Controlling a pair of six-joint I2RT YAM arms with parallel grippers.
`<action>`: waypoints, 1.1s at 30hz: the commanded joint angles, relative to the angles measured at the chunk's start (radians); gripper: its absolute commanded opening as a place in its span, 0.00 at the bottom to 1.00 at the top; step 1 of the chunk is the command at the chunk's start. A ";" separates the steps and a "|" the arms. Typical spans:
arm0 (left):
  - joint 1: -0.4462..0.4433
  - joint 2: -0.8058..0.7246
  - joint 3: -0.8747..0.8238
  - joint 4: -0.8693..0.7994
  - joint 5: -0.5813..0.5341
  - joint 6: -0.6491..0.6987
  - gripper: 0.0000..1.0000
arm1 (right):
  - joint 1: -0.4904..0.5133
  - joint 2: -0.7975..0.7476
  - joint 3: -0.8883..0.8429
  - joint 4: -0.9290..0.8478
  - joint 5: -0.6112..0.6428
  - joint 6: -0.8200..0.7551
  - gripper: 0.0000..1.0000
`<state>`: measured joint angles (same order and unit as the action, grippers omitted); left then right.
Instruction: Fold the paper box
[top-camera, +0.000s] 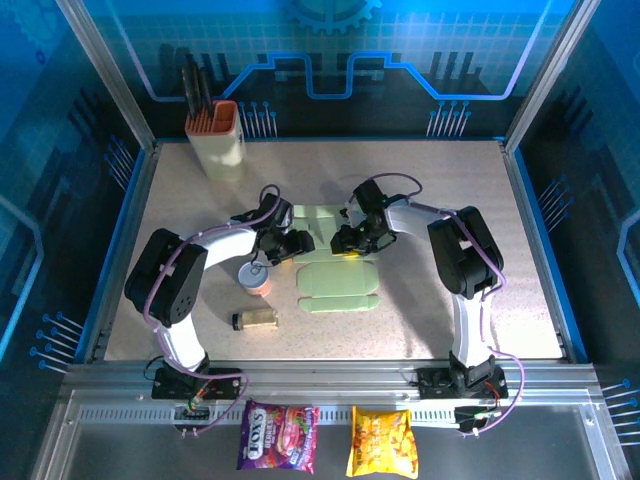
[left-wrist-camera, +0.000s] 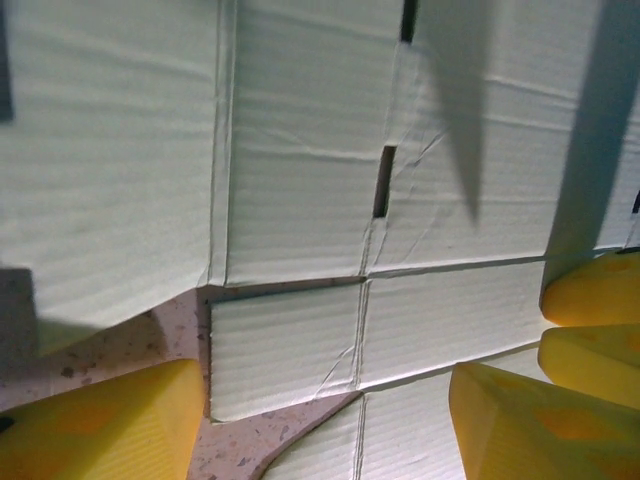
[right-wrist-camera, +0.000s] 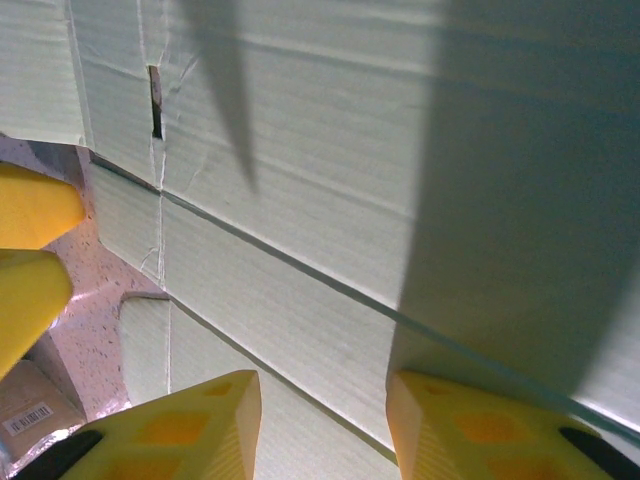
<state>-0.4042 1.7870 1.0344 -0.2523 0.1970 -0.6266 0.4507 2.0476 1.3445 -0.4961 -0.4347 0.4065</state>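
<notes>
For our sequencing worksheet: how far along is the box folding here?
Done: very little. The box looks like a flat, creased cut-out with no wall standing. In hand: the left gripper and right gripper, both open, sit low over its middle panels. Left: raising the walls and tucking in the flaps.
</notes>
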 joint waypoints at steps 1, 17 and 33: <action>-0.008 0.020 0.054 -0.050 -0.050 0.052 0.67 | 0.008 0.011 -0.014 -0.065 0.073 -0.010 0.41; -0.022 0.077 0.089 -0.107 -0.055 0.062 0.72 | 0.008 0.018 -0.013 -0.065 0.073 -0.008 0.42; -0.036 0.021 0.058 -0.105 -0.057 0.028 0.76 | 0.010 0.027 -0.011 -0.071 0.069 -0.015 0.42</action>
<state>-0.4316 1.8374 1.1023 -0.3099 0.1352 -0.5804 0.4515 2.0460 1.3449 -0.4973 -0.4297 0.4065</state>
